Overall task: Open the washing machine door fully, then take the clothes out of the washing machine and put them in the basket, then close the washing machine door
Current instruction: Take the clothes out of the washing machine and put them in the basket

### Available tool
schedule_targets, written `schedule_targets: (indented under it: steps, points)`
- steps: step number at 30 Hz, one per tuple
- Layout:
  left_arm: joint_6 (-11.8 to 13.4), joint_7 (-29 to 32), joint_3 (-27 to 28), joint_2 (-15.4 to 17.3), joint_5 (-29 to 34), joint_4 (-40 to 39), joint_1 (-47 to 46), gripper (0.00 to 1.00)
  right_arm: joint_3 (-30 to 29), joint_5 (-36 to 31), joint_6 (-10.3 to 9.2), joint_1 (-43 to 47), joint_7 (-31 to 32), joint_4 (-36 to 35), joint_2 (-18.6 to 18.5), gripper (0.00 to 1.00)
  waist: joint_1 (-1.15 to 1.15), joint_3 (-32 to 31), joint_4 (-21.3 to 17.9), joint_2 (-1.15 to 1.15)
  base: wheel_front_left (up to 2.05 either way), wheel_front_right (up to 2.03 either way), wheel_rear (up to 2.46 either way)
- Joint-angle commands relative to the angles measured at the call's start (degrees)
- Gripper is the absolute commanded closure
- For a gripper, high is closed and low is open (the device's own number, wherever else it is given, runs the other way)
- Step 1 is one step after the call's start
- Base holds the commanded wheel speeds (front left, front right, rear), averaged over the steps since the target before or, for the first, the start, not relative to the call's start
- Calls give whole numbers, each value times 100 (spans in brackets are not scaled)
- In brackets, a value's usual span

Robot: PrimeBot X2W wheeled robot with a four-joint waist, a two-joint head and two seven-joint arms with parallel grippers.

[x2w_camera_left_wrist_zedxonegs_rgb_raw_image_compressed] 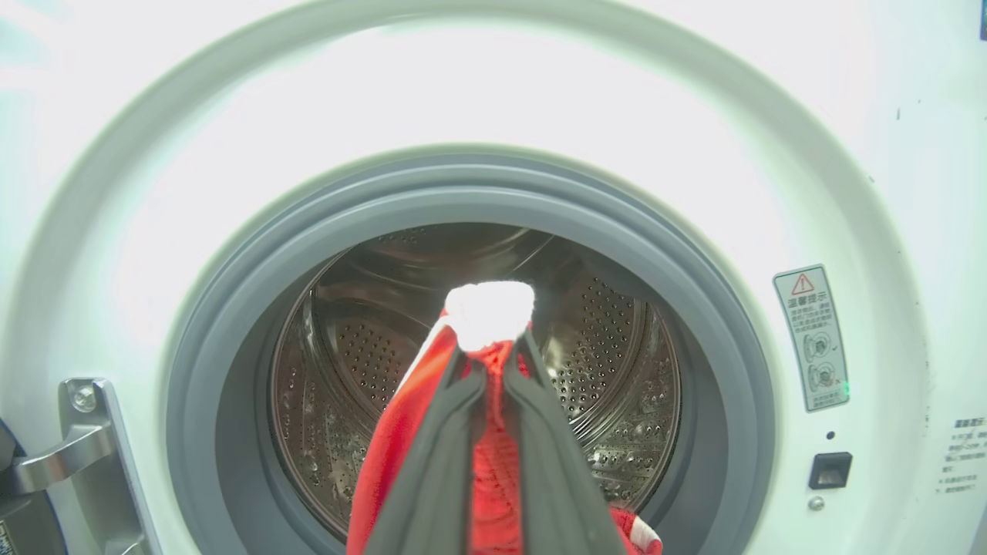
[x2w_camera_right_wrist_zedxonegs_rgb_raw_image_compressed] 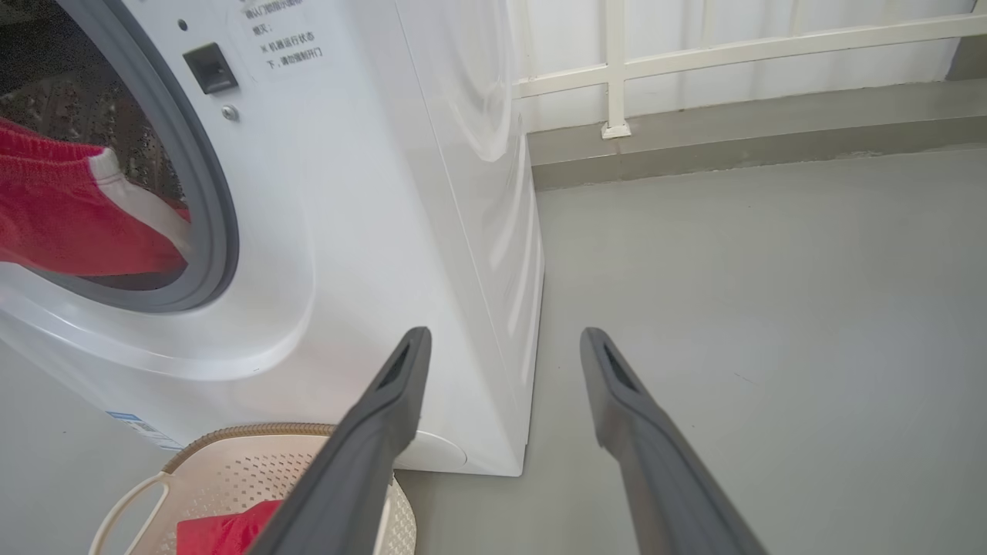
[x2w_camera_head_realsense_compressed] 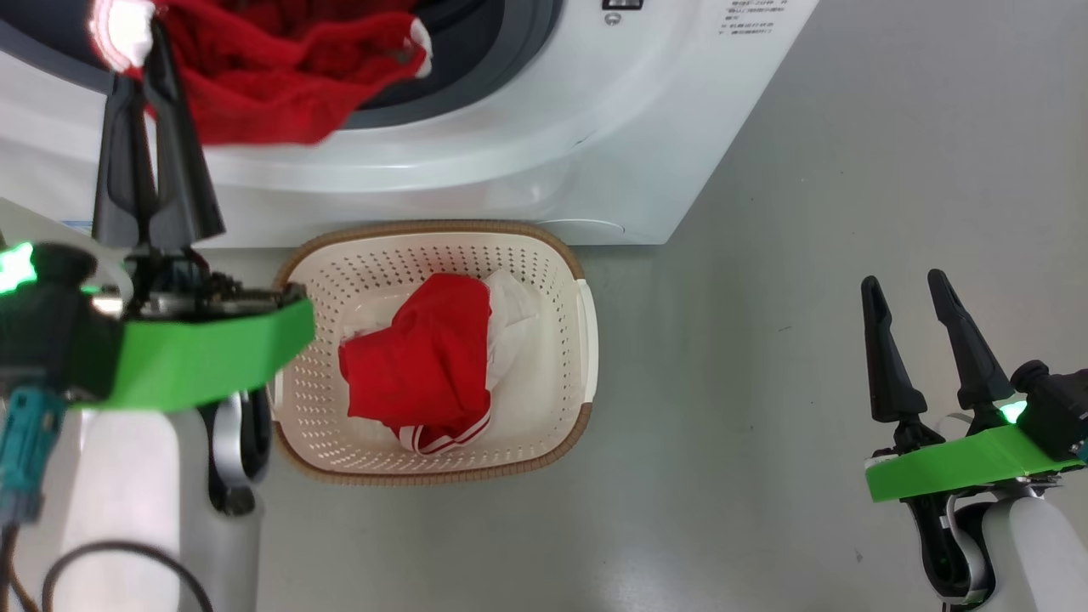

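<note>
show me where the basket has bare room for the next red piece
Bare floor: the strip along the basket wall nearest the washing machine, and the near right corner beside the white cloth. The middle is crowded by the red clothes already in.

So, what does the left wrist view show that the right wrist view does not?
Left wrist view: a metal hinge, a warning sticker and the left tool shut on the red garment. Right wrist view: the open right tool, the basket and the grey floor. Both: the washing machine, its grey ring and that garment at the opening.
</note>
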Motion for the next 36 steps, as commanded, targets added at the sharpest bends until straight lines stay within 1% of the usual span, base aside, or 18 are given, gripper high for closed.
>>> schedule_targets:
  steps: [1,4,7,11,12,17,21,25,32,36]
  points:
    - [52,-27,86,116,-45,-423,229,100,126,-15,37,96,-37,-133,-55,0,0,-5,-8,0,0,0,0]
    - [94,-27,1,112,-7,-861,435,100,148,-11,37,94,-37,-128,-55,0,0,-5,-27,0,0,0,0]
    - [132,-27,-124,111,-36,-1033,676,100,142,-7,37,100,-37,-127,-63,0,0,2,-33,0,0,0,0]
    - [131,-27,-323,110,-160,-793,917,100,157,-15,37,94,-37,-137,-60,0,0,53,-47,0,0,0,0]
    - [127,-27,-394,109,-177,-562,980,100,166,-15,37,72,-37,-146,-57,0,0,91,-59,0,0,0,0]
    - [98,-27,-498,109,-253,-3,1008,100,184,-19,37,25,-37,-172,-41,0,0,221,-93,0,0,0,0]
    - [12,-27,-553,109,-416,775,948,100,193,-17,37,-36,-37,-192,-20,0,0,375,-134,0,0,0,0]
    - [-116,-27,-599,109,-338,1578,749,100,195,-9,37,-122,-37,-218,7,0,0,588,-195,0,0,0,0]
    - [-295,-27,-532,109,-263,2731,239,100,145,-12,37,-278,-37,-287,60,0,0,977,-297,0,0,0,0]
    - [-365,-27,-532,108,-236,3379,-130,95,147,-18,37,-383,-37,-324,90,0,0,1197,-345,0,0,0,0]
